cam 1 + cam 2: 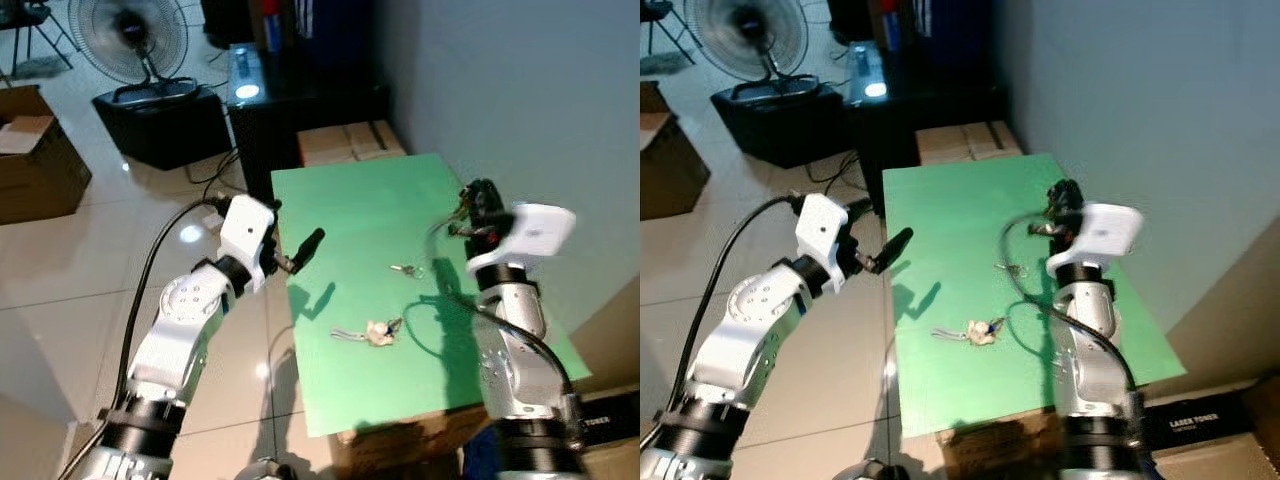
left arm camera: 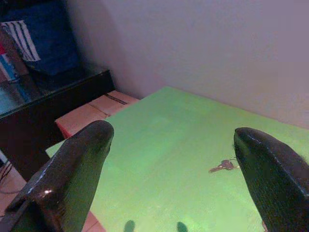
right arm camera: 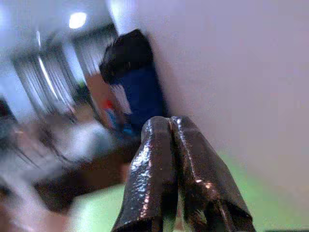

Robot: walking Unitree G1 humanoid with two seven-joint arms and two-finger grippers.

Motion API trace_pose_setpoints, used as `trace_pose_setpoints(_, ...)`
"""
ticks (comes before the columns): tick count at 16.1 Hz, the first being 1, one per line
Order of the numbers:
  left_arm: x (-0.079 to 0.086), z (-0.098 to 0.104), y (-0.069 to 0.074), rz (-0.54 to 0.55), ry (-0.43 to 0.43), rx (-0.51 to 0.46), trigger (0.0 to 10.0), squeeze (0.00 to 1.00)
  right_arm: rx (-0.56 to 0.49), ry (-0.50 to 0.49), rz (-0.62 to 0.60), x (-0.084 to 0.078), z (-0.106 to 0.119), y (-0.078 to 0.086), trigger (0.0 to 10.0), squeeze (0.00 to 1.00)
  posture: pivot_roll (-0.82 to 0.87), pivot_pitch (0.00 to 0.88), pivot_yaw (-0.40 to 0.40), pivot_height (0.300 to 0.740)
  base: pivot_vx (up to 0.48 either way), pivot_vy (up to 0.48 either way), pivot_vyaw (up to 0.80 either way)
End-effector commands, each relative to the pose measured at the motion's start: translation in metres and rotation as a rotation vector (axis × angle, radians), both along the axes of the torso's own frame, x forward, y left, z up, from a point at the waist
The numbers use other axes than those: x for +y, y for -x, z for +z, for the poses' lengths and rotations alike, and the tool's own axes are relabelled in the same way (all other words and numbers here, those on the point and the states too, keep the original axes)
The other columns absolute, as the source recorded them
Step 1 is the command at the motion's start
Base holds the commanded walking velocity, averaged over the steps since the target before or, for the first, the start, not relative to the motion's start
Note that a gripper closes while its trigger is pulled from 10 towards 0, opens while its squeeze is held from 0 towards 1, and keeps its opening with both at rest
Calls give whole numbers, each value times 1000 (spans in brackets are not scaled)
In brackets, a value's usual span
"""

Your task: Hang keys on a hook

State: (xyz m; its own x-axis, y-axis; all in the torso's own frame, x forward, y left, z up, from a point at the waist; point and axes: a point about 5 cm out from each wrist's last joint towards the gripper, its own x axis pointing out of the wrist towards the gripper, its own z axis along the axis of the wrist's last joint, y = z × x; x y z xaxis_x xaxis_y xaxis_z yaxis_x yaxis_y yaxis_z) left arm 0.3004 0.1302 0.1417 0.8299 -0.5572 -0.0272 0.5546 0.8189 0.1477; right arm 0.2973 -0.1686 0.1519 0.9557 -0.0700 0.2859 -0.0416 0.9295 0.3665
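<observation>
A small silver key (image 1: 403, 269) lies near the middle of the green table (image 1: 350, 210). A key bunch with a white fob (image 1: 378, 333) lies closer to the front edge. My right gripper (image 1: 478, 205) is raised above the table's right side, close to the grey wall; in the right wrist view its fingers (image 3: 169, 145) are pressed together with nothing visible between them. My left gripper (image 1: 305, 245) hovers at the table's left edge, pointing over it. Its fingers (image 2: 72, 164) stand wide apart, with the silver key (image 2: 223, 166) lying beyond them.
The grey wall (image 1: 520, 90) runs along the table's right side. A cardboard box (image 1: 350, 142) and a black cabinet (image 1: 290, 110) stand behind the table. On the tiled floor to the left are a fan (image 1: 130, 40), a black case (image 1: 165, 125) and an open carton (image 1: 35, 155).
</observation>
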Motion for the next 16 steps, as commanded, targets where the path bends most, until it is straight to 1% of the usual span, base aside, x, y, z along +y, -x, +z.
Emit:
trace_pose_setpoints(1, 6, 3, 1, 24, -10, -18, 10000, 0, -29, -111, 44, -3, 9, -1, 0, 0, -146, 0, 60, 740, 0, 0, 0)
trace_pose_setpoints(2, 8, 2, 1, 37, -9, -17, 10000, 0, -61, -194, 117, -1, 16, 0, 0, 0, -142, 0, 60, 740, 0, 0, 0)
trace_pose_setpoints(4, 7, 3, 1, 44, -9, -19, 10000, 0, -124, -288, 279, 1, 25, 4, 0, 0, -131, 0, 54, 740, 0, 0, 0)
trace_pose_setpoints(5, 8, 3, 2, 47, -8, -20, 10000, 0, -161, -351, 369, 0, 32, 9, 0, 0, -126, 0, 53, 740, 0, 0, 0)
trace_pose_setpoints(6, 9, 3, 2, 49, -8, -19, 10000, 0, -188, -390, 434, -1, 37, 13, 0, 0, -126, 0, 53, 740, 0, 0, 0)
trace_pose_setpoints(7, 9, 3, 3, 49, -8, -17, 10000, 0, -214, -409, 501, -2, 43, 17, 0, 0, -129, 0, 57, 740, 0, 0, 0)
trace_pose_setpoints(8, 9, 2, 3, 49, -9, -17, 10000, 0, -225, -415, 533, -2, 46, 19, 0, 0, -129, 0, 57, 740, 0, 0, 0)
trace_pose_setpoints(11, 7, 2, 2, 40, -7, -12, 10000, 0, -305, -435, 785, 0, 63, 39, 0, 0, -146, 0, 67, 740, 0, 0, 0)
trace_pose_setpoints(12, 7, 1, 2, 38, -7, -11, 10000, 0, -318, -444, 825, 1, 65, 43, 0, 0, -147, 0, 65, 740, 0, 0, 0)
trace_pose_setpoints(14, 4, 0, 2, 36, -3, -7, 10000, 0, -349, -485, 946, 0, 70, 57, 0, 0, -146, 0, 58, 740, 0, 0, 0)
trace_pose_setpoints(15, 3, -1, 3, 35, -2, -4, 10000, 0, -374, -522, 996, -1, 74, 62, 0, 0, -148, 0, 55, 740, 0, 0, 0)
trace_pose_setpoints(16, 3, -2, 3, 36, -2, -1, 10000, 0, -398, -554, 1019, -3, 77, 64, 0, 0, -149, 0, 50, 740, 0, 0, 0)
